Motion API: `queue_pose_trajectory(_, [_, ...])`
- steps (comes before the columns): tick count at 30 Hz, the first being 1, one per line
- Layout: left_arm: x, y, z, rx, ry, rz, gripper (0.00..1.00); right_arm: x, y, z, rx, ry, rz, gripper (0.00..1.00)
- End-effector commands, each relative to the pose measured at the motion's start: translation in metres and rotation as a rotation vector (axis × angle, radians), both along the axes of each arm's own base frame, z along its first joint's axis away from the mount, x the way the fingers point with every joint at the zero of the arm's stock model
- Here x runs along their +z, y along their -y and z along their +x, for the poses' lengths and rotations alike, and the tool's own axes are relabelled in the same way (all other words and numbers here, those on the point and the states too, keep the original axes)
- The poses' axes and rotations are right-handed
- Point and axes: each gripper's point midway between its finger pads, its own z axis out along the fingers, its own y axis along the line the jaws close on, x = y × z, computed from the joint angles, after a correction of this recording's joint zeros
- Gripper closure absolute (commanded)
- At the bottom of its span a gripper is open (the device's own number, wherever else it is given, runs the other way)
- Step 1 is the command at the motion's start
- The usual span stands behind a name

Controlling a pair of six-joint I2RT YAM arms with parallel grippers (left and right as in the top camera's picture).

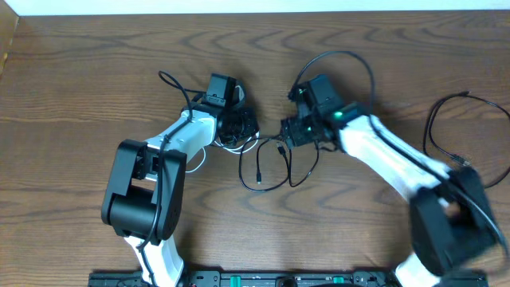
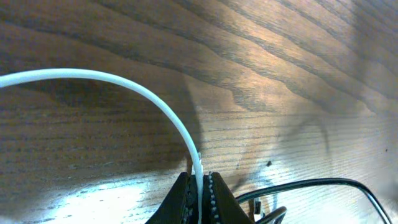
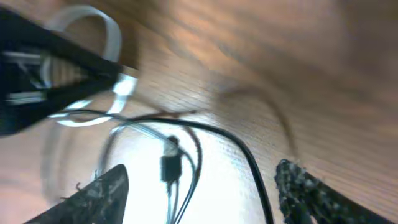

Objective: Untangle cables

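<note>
My left gripper (image 2: 199,186) is shut on the white cable (image 2: 124,84), which arcs up and away to the left over the wood. In the overhead view the left gripper (image 1: 232,124) sits over a knot of white cable (image 1: 231,146) and black cable (image 1: 263,179) at table centre. My right gripper (image 3: 199,186) is open, its fingers (image 3: 305,193) wide apart. The black cable (image 3: 249,155) and a small plug (image 3: 170,165) lie between them on the table. From overhead the right gripper (image 1: 296,131) hovers just right of the black loop. The white cable (image 3: 112,37) curls beside the left gripper.
A separate black wire (image 1: 446,119) loops on the table at the far right, and a thick arm wire (image 1: 351,60) arches over the right wrist. The table's back edge (image 1: 255,11) runs along the top. The arm bases stand at the front.
</note>
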Motion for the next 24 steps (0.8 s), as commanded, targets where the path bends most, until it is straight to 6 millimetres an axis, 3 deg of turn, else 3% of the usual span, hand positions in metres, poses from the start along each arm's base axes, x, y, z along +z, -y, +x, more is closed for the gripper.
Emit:
queue_pose_trajectory(1, [0.013,-0.004,0.015,-0.011,0.049,-0.019,0.92,0.054,0.010,0.007,-0.007,0.135,-0.004,0.25])
queue_pose_trajectory(4, [0.029,-0.014,0.026,0.015,0.090,-0.028,0.92,0.064,0.028,0.007,-0.057,0.172,-0.070,0.20])
queue_pose_trajectory(7, [0.046,-0.026,0.038,0.048,0.143,-0.038,0.92,0.061,0.036,0.005,-0.096,0.148,-0.087,0.11])
queue_pose_trajectory(13, [0.071,-0.065,0.056,0.141,0.214,-0.043,0.92,0.037,0.047,-0.013,-0.193,0.003,-0.106,0.15])
queue_pose_trajectory(19, [0.066,-0.110,0.058,0.241,0.178,-0.027,0.92,0.018,0.053,-0.026,-0.236,-0.094,-0.138,0.23])
queue_pose_trajectory(22, [0.055,-0.137,0.051,0.308,0.125,0.034,0.91,0.014,0.044,-0.032,-0.232,-0.146,-0.086,0.27])
queue_pose_trajectory(24, [0.045,-0.157,0.042,0.358,0.079,0.111,0.85,0.013,0.034,-0.036,-0.225,-0.182,-0.039,0.27])
